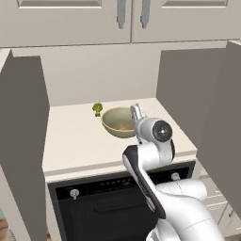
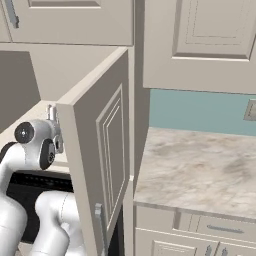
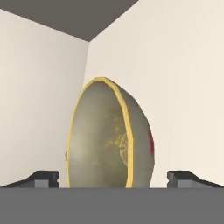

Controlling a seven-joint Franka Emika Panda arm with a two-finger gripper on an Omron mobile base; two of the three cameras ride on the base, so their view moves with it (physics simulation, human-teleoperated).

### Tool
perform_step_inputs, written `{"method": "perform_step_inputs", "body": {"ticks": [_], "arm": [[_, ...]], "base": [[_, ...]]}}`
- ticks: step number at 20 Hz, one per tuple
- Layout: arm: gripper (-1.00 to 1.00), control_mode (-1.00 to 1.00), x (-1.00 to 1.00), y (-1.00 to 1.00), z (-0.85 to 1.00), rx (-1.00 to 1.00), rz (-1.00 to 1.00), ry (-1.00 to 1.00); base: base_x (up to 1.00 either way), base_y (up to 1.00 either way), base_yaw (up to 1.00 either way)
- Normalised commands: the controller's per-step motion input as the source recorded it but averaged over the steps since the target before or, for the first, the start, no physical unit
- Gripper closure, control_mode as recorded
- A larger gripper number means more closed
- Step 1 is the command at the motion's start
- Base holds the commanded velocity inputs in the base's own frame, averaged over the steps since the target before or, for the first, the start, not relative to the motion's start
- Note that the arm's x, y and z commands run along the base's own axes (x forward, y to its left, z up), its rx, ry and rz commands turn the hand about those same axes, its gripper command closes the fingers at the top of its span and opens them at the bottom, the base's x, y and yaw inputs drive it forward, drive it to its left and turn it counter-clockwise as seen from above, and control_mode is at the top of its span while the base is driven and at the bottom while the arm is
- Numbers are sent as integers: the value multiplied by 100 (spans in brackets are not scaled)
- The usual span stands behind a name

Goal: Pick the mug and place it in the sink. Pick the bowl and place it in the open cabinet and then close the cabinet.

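Olive-tan bowl [image 1: 119,122] sits upright on the cabinet [image 1: 84,136] floor, both doors swung wide, black oven [image 1: 103,207] right below. Small green broccoli-like item [image 1: 97,109] just beside the bowl's left rim, nearer the back wall. Gripper [image 1: 136,113] is at the bowl's right rim (contact or not, can't tell from the left base view).

Right base view: open right cabinet door [image 2: 100,150] blocks most of the interior; wrist and gripper [image 2: 51,114] poke out at its left edge. Marble counter [image 2: 200,170] to the right of it.

Hand view: bowl [image 3: 105,135] dead centre, seen rolled on edge, between the two fingertips [image 3: 43,178], which stand wide apart and clear of it. Not clamped on anything.
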Motion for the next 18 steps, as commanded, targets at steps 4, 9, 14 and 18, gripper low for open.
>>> {"method": "perform_step_inputs", "body": {"ticks": [4,9,14,18], "arm": [[-100,-100,-45,0,40,0,0,-16],[-100,-100,-40,0,40,0,0,-5],[-100,-100,-42,0,52,0,0,5],[-100,-100,-41,-2,52,2,0,20]], "base": [[0,0,0],[0,0,0],[0,0,0],[0,0,0]]}}
